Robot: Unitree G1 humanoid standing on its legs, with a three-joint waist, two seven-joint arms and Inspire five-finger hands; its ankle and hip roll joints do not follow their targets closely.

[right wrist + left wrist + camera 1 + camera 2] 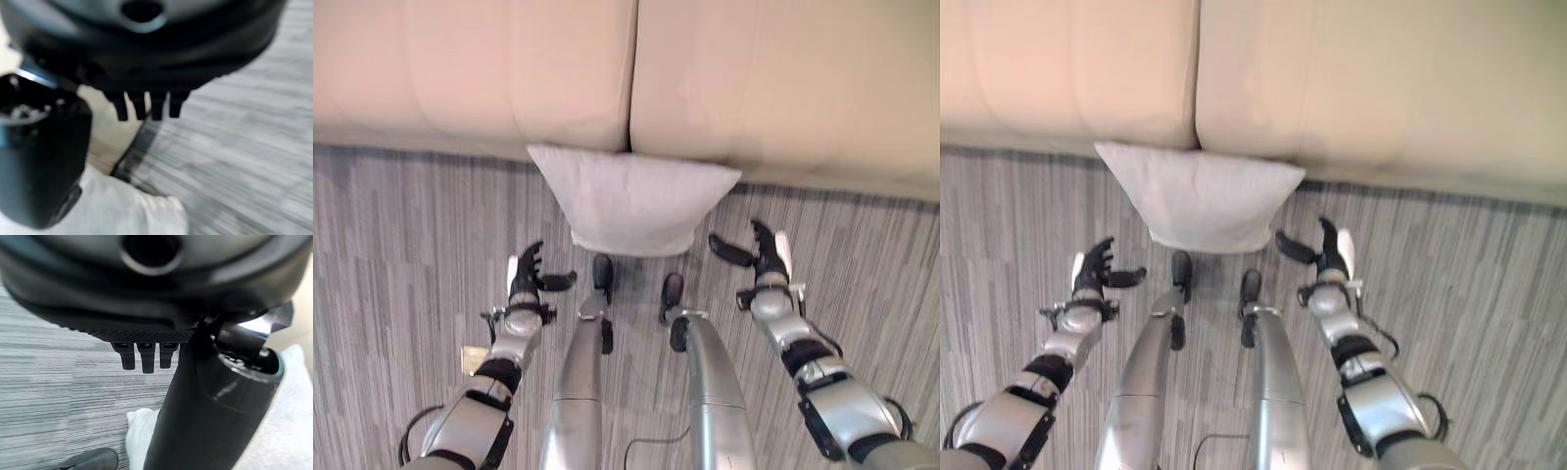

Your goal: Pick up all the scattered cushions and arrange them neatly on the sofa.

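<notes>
A light grey cushion lies on the striped carpet, its far edge against the foot of the beige sofa. My left hand hovers open to the cushion's lower left, thumb pointing toward it, a short gap away. My right hand is open at the cushion's lower right, thumb stretched toward its corner, not touching. In the left wrist view a corner of the cushion shows past the thumb. The right wrist view shows a cushion corner beneath the straight fingers.
The sofa's two seat cushions meet at a seam right behind the grey cushion. Grey striped carpet spreads to both sides. A small tan tag lies on the floor beside my left forearm.
</notes>
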